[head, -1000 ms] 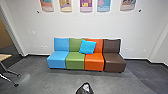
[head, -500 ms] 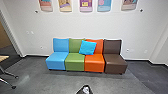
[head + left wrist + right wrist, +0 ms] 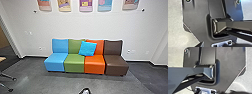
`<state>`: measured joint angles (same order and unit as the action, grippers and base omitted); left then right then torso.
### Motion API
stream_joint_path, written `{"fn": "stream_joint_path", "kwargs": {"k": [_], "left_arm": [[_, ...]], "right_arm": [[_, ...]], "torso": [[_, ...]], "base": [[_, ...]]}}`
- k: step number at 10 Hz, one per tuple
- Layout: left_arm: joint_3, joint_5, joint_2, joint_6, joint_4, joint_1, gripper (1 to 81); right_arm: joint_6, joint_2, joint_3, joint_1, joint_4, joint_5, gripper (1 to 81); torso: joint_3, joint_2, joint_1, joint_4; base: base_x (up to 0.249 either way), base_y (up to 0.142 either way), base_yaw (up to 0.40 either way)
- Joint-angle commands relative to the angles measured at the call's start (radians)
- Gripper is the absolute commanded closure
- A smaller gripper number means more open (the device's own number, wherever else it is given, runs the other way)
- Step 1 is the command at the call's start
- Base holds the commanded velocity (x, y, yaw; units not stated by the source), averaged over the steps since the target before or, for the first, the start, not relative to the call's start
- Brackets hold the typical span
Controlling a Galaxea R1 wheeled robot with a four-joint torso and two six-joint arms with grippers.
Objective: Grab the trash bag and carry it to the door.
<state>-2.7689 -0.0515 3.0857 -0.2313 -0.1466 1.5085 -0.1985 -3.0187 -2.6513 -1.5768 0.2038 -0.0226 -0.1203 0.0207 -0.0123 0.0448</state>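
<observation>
A black trash bag (image 3: 85, 89) with something whitish in its top is cut off by the bottom edge of the head view, near the middle, in front of the sofa. Only its upper part is visible. At the head view's left edge is a doorway (image 3: 7, 52) with a pale frame. The two wrist views look down over the robot's own dark plate and jointed bar, and how my left and right grippers stand cannot be made out there.
Against the far wall stands a sofa (image 3: 74, 63) of blue, green, orange and brown seats with a blue cushion (image 3: 87, 48). Part of a wooden-topped table (image 3: 2, 58) and its wheeled legs are at the left. Posters hang above the sofa.
The head camera has moved closer to the sofa, which looks slightly larger and lower. Less of the bag is visible at the bottom edge, and the table has slid further out at the left.
</observation>
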Motion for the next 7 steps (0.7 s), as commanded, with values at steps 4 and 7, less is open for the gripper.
{"fn": "stream_joint_path", "kwargs": {"k": [4, 7], "left_arm": [[0.003, -0.068, 0.004, -0.002, 0.002, -0.029, 1.0], [0.003, -0.068, 0.002, -0.002, 0.002, -0.029, 1.0]], "right_arm": [[0.008, -0.001, 0.004, 0.02, 0.014, 0.061, 1.0], [0.01, -0.001, 0.005, 0.022, 0.014, 0.061, 1.0]], "torso": [[0.0, 0.0, 0.0, 0.0], [0.0, 0.0, 0.0, 0.0]], "base": [[0.128, 0.0, 0.0], [0.128, 0.0, 0.0]]}}
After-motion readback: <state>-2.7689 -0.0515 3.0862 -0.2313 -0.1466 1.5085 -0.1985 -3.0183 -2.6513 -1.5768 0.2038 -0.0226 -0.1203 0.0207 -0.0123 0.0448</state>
